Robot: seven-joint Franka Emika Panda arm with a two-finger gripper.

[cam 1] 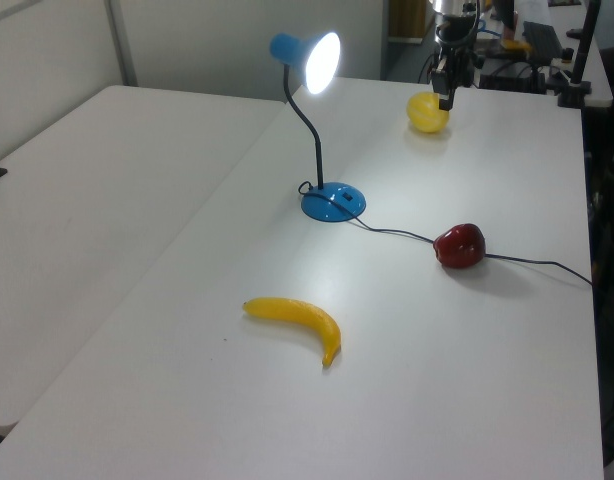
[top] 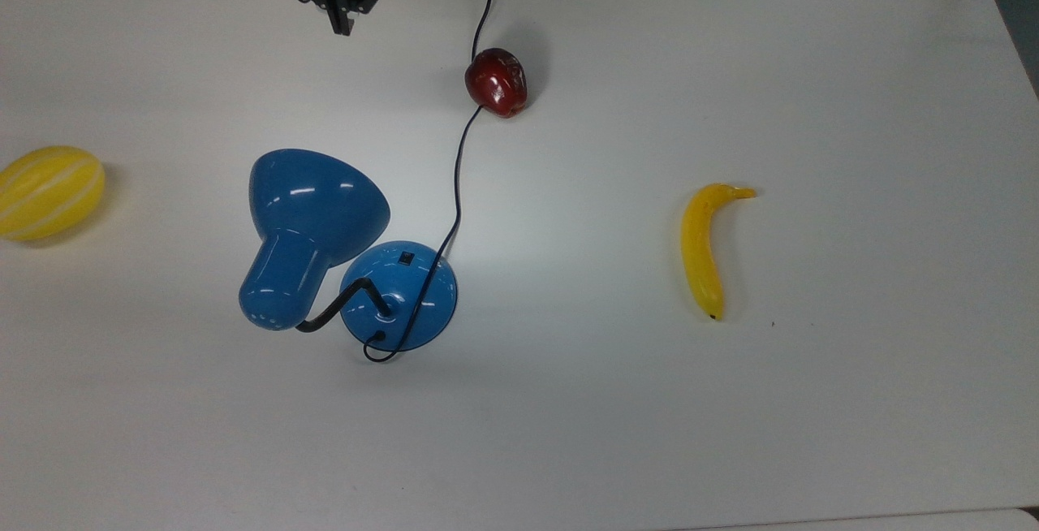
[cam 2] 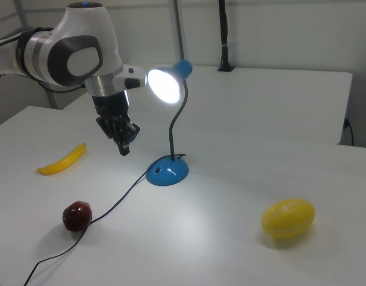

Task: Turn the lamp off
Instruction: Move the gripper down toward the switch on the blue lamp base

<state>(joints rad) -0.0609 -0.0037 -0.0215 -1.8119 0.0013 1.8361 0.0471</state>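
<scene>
Three pieces of glossy fruit lie around the lamp (top: 349, 259) on the matte white table (top: 730, 433). Nearest in the left view lies a smooth curved banana (cam 1: 297, 319), then a dark red apple (cam 1: 459, 246) sitting on the thin black cord (top: 457, 182), then the lamp itself near the table's middle, and farthest a pale-striped yellow melon (cam 1: 427, 112).

The lamp is lit, its bulb glaring in the right view; it has a rounded blue enamel shade, a bent black gooseneck and a domed blue base (top: 399, 295) carrying a small dark switch (top: 404, 256).

The gripper (top: 341, 15) hangs above the table's far edge in the top view, well apart from the lamp, fingers drawn together into a narrow point, holding nothing. That suits pressing: I judge it should travel over the base, clear of shade and neck, and come straight down on the switch with one fingertip, gently, since the light base could slide.
</scene>
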